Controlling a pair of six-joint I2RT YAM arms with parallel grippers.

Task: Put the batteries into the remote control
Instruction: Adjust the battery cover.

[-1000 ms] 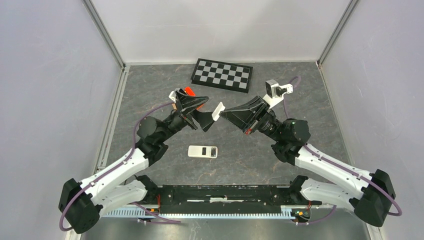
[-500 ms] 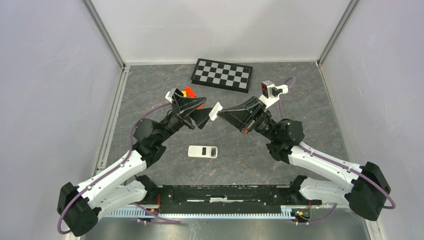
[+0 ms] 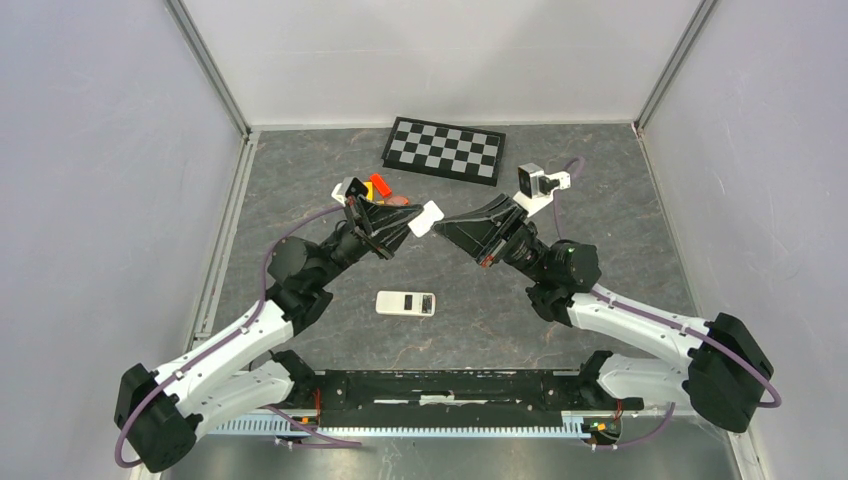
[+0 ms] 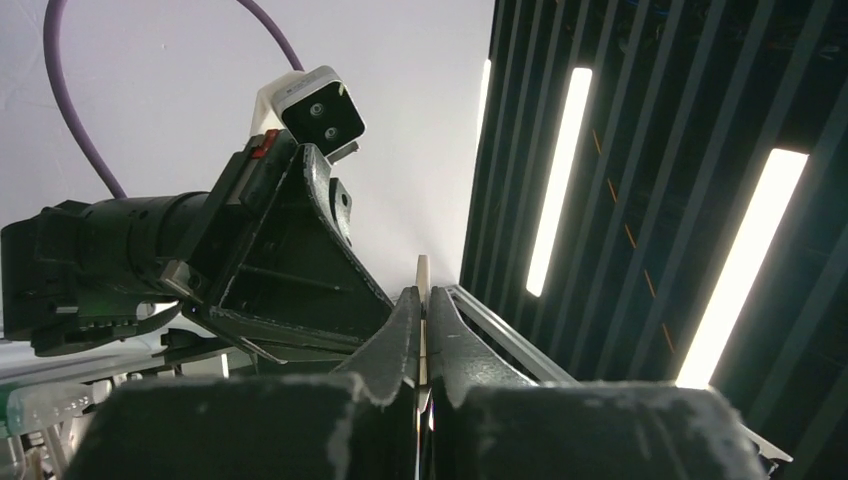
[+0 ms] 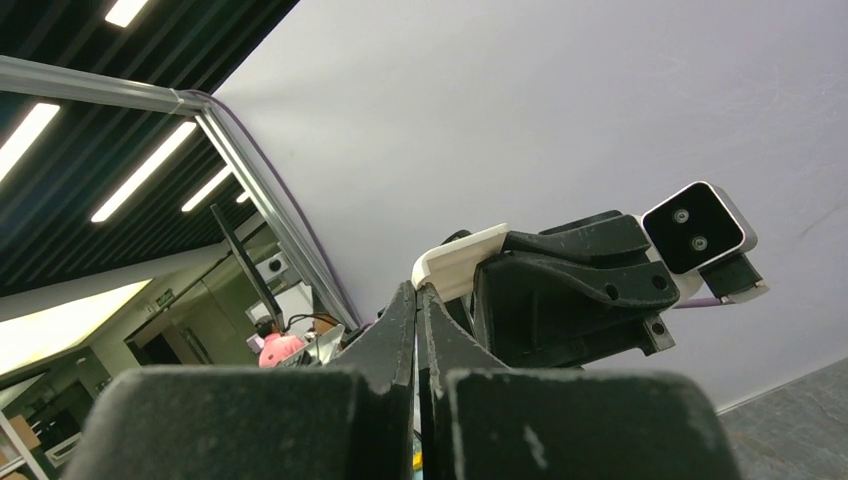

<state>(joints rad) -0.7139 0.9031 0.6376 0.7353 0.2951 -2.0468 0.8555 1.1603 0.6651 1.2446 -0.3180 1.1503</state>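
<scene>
Slab (image 4: 423, 270) of thin white plastic clamped in rough black left gripper (image 4: 422, 298), right gripper (image 5: 416, 292) pressed shut alongside.

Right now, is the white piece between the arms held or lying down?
Held: the left gripper pinches the white piece above the table.

White remote (image 3: 405, 303), white panel (image 3: 427, 217), black-and-white checkerboard (image 3: 444, 149), orange block (image 3: 379, 185), mottled grey tabletop (image 3: 610, 200)

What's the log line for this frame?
left gripper: shut on white piece | right gripper: shut | remote: on table
</scene>
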